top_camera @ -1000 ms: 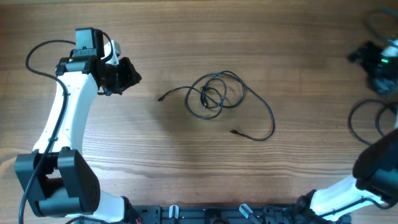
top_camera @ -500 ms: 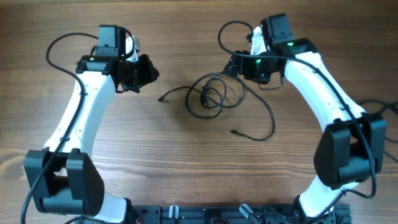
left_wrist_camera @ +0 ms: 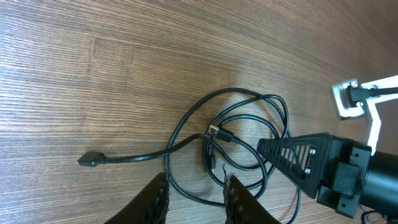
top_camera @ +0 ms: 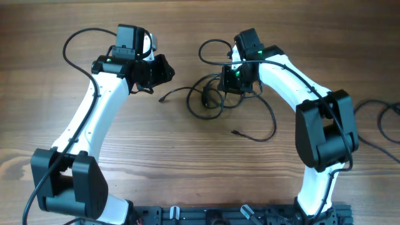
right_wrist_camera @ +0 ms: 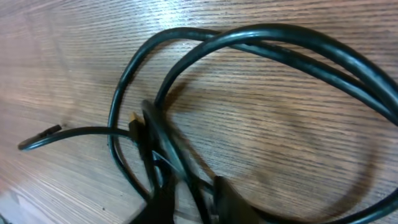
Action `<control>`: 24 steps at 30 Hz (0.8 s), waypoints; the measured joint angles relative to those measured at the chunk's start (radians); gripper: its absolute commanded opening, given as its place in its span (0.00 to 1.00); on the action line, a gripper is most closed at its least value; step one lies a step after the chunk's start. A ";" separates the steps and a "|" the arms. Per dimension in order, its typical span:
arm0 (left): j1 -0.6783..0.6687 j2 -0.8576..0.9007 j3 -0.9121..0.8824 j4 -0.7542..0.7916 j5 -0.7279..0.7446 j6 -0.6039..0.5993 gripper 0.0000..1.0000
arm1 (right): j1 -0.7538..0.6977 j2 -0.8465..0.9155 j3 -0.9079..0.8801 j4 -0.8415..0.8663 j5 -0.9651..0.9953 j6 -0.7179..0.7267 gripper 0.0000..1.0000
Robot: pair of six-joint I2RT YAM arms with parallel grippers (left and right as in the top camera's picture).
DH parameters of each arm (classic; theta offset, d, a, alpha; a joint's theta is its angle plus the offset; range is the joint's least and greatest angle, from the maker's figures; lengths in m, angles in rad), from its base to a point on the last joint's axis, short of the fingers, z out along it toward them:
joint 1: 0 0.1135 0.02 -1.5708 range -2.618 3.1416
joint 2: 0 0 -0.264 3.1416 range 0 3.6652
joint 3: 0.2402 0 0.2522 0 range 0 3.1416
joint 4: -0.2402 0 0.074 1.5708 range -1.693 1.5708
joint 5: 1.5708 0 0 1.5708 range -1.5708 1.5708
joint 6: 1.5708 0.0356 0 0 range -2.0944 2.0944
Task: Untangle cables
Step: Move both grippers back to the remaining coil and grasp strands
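The cables [top_camera: 212,100] lie as one thin black coil in the middle of the wooden table, with one plug end [top_camera: 161,99] trailing left and another [top_camera: 235,132] toward the front. My right gripper [top_camera: 230,80] is down on the coil's upper right edge. In the right wrist view it [right_wrist_camera: 194,180] is shut on a strand of the cables [right_wrist_camera: 280,34]. My left gripper [top_camera: 167,70] hovers up and left of the coil. Its fingers [left_wrist_camera: 196,180] stand apart with nothing between them, above the cables [left_wrist_camera: 219,132] and the left plug [left_wrist_camera: 90,160].
The right arm's black gripper body [left_wrist_camera: 323,168] fills the lower right of the left wrist view. Thicker black robot wires [top_camera: 375,119] loop at the table's right edge. A black rail [top_camera: 237,212] runs along the front edge.
The right arm swung in from the far right onto the coil and its jaws closed on a strand. The left arm moved right, nearer the coil.
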State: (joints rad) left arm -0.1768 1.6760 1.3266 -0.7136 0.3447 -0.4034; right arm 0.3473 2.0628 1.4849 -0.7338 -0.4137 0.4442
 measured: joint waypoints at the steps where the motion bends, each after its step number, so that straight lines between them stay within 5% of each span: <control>1: 0.000 0.000 0.000 0.000 0.000 0.000 0.32 | 0.000 0.000 0.000 0.004 0.001 0.006 0.04; 8: -0.037 0.000 0.000 0.012 0.000 -0.022 0.33 | 0.000 -0.025 0.021 -0.002 -0.024 0.000 0.05; 16: -0.077 0.000 0.000 0.047 0.000 -0.029 0.47 | 0.095 -0.353 0.044 -0.042 0.142 0.001 0.05; 24: -0.077 0.000 0.000 0.048 0.000 -0.029 0.59 | 0.105 -0.378 0.177 -0.127 0.145 0.005 0.04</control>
State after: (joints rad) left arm -0.2535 1.6760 1.3266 -0.6651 0.3450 -0.4324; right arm 0.4526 1.6852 1.6615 -0.8612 -0.2691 0.4492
